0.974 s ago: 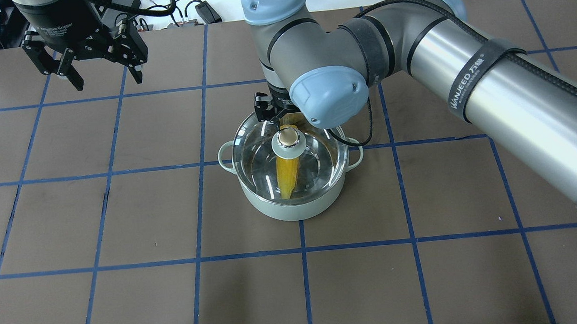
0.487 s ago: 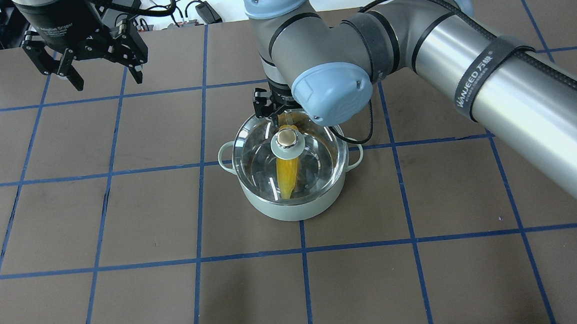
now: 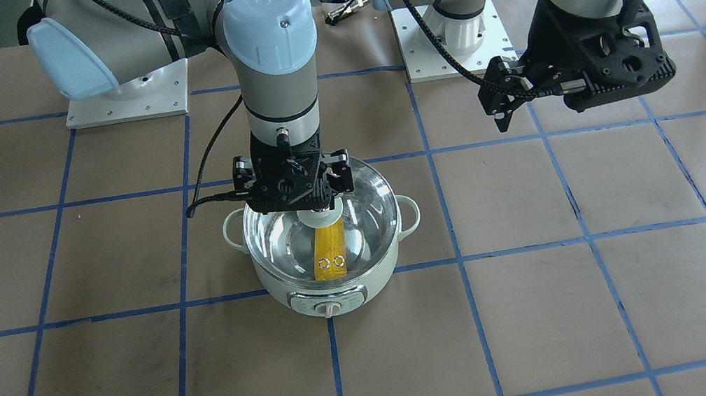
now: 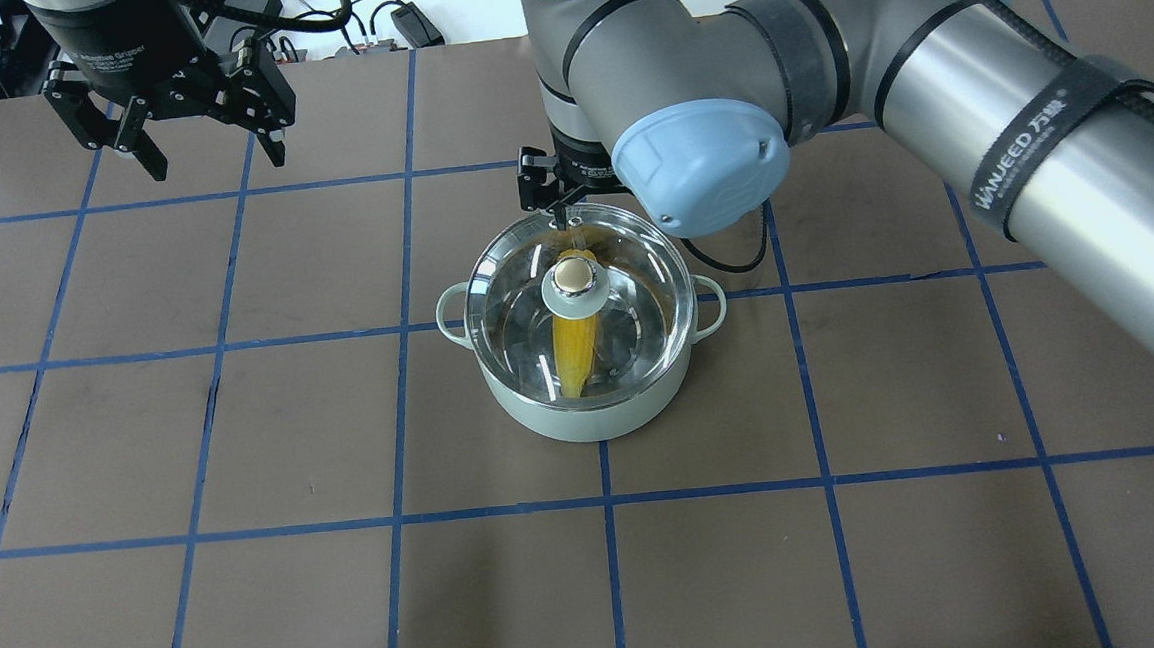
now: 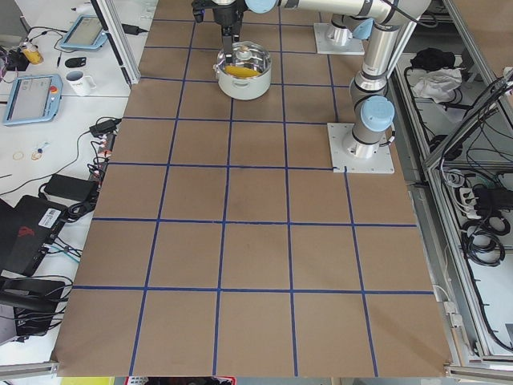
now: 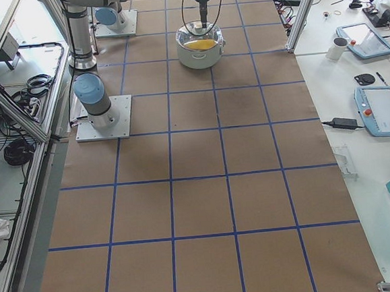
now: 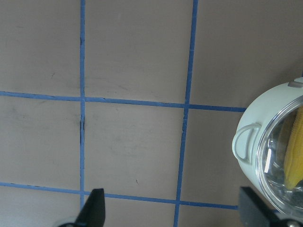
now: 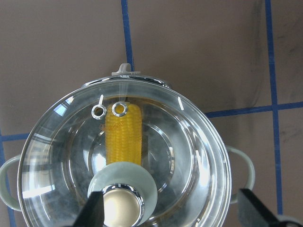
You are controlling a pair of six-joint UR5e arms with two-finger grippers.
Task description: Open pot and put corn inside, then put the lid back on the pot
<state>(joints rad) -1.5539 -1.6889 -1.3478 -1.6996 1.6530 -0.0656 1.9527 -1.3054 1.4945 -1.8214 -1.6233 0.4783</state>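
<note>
Brown table [image 4: 254, 604] marked into squares by blue tape lines [image 4: 395, 425], white mug [image 6: 340, 48] on the white side bench, grey teach pendant [image 6: 381, 111] near it, black power brick [image 6: 338, 122] just beside the pendant, loose cables [image 5: 481, 212] beyond the table's edge

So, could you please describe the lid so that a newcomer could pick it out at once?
On the brown gridded table, find the mint-green pot. The lid sits on top of it: clear glass with a beige knob, the yellow corn showing through it, unlike the opaque pot.
</note>
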